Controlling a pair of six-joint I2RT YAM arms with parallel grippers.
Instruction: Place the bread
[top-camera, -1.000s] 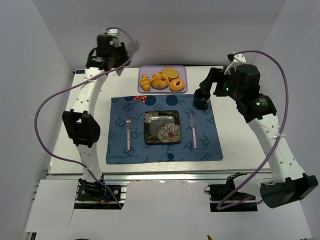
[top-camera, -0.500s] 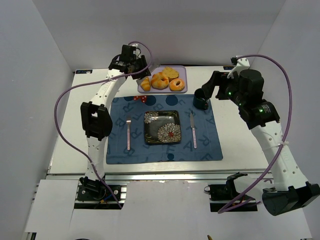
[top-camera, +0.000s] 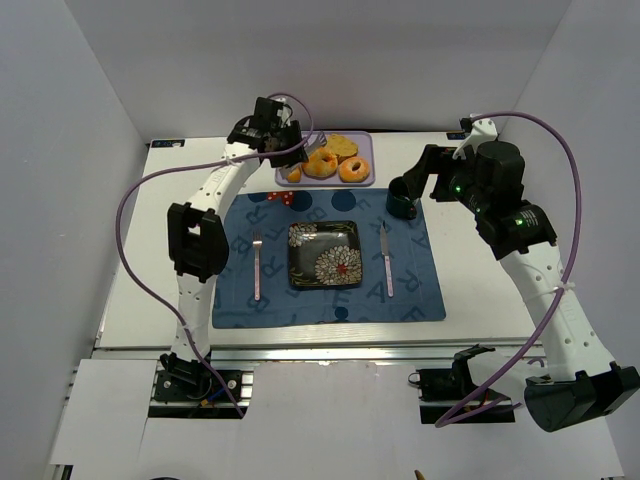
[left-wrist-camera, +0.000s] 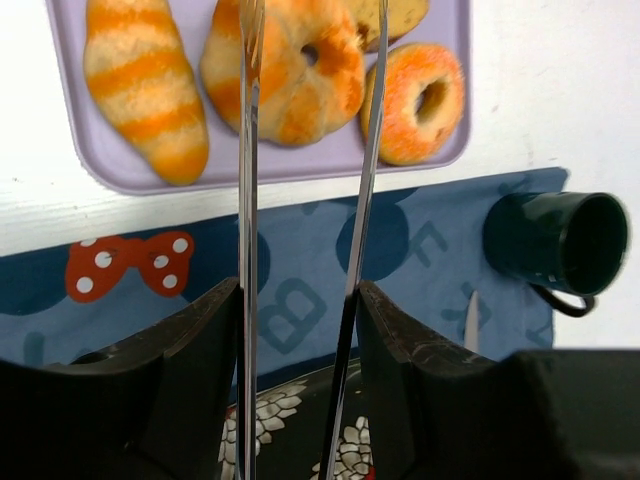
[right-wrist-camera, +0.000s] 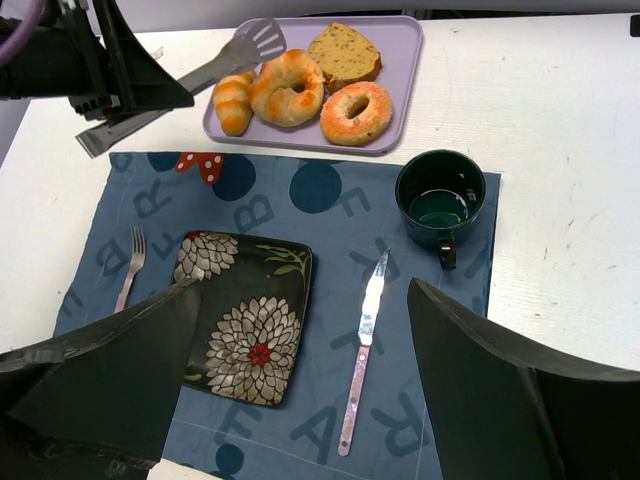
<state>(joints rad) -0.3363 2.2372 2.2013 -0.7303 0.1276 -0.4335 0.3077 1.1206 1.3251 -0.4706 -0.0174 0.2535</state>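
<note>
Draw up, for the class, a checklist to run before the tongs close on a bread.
1. Silver metal tongs clamped in left gripper: ok.
2. Tong blades apart above lavender rectangular tray: ok.
3. Blades straddling one bread: cannot tell; the left blade crosses the twisted orange ring bread.
4. Black floral square plate bare: ok.
5. Right gripper open, off the tray: ok.
</note>
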